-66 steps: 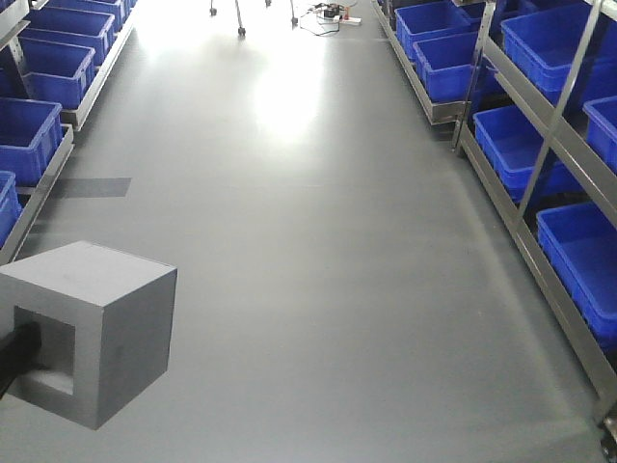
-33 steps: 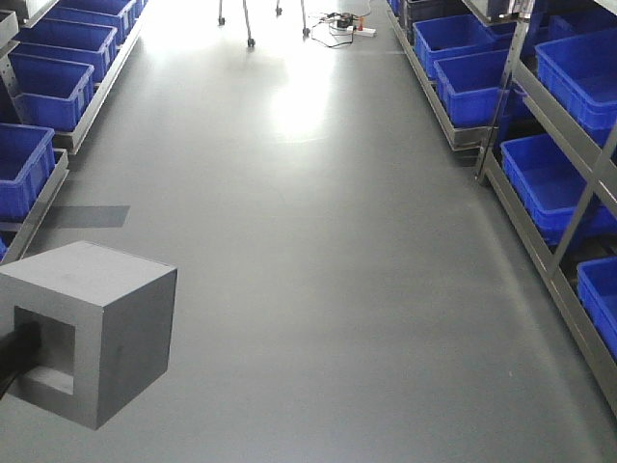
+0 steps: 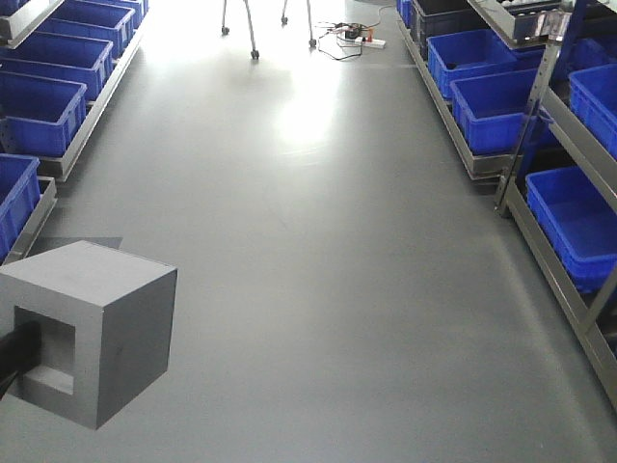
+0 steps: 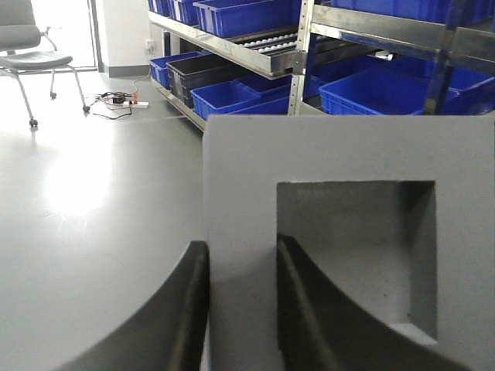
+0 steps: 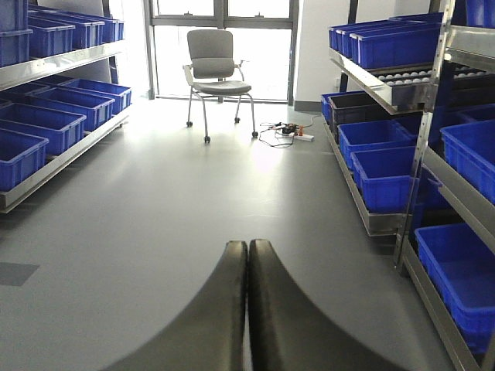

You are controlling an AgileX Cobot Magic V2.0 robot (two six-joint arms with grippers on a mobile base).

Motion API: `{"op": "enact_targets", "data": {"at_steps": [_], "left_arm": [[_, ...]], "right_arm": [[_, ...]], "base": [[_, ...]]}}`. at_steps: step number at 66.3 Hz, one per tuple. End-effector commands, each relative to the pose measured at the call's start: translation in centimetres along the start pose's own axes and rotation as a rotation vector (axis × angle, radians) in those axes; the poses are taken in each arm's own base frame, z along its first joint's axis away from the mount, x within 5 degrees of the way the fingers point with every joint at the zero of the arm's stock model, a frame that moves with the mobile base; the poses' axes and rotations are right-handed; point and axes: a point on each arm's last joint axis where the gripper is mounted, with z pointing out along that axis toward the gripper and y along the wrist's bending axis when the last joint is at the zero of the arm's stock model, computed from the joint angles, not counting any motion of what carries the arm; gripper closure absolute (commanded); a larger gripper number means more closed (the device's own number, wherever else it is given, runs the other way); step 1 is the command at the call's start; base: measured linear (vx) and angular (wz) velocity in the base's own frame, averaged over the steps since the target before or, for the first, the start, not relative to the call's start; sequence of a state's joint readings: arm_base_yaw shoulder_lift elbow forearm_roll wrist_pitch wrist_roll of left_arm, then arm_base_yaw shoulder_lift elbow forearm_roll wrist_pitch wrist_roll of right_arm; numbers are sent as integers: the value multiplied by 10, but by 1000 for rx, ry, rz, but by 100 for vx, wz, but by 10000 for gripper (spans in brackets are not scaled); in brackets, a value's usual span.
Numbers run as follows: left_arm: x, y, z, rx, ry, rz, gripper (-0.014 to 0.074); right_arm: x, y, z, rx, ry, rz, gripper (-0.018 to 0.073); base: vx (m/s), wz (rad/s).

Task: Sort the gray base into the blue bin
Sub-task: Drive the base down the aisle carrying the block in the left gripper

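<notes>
The gray base point(image 3: 106, 328) is a matte light-gray cube held in the air at the lower left of the front view, its square recess facing left. My left gripper point(image 4: 242, 251) is shut on the gray base point(image 4: 348, 154): one finger lies outside the wall beside the recess, the other inside the recess. In the front view only a dark part of that gripper point(image 3: 17, 352) shows, at the recess. My right gripper point(image 5: 248, 246) is shut and empty, held well above the floor. Blue bins point(image 3: 574, 217) line the shelves on both sides of the aisle.
Metal shelf racks point(image 3: 540, 96) with several blue bins run along the right, and another rack point(image 3: 67, 145) along the left. An office chair point(image 5: 213, 66) and a power strip with cables point(image 5: 290, 133) stand at the far end. Gray floor point(image 3: 328, 251) lies between.
The view has moved forward along the aisle: the shelves and bins have slid toward me and outward. The gray base stays in the same place in the frame, held by my left gripper.
</notes>
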State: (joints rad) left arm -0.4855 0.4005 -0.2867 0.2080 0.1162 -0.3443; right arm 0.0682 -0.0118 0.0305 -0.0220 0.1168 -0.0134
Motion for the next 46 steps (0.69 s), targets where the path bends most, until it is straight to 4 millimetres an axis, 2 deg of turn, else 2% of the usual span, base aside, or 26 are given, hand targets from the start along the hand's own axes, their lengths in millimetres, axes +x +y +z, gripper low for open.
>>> {"op": "enact_targets", "data": {"at_steps": [1, 46], "left_arm": [[-20, -5, -2, 47, -130, -8, 602], [-20, -5, -2, 47, -130, -8, 602]], "right_arm": [[-3, 0, 0, 7, -76, -17, 568], [-3, 0, 0, 7, -76, -17, 568]], "base": [[44, 3], [46, 3]]}}
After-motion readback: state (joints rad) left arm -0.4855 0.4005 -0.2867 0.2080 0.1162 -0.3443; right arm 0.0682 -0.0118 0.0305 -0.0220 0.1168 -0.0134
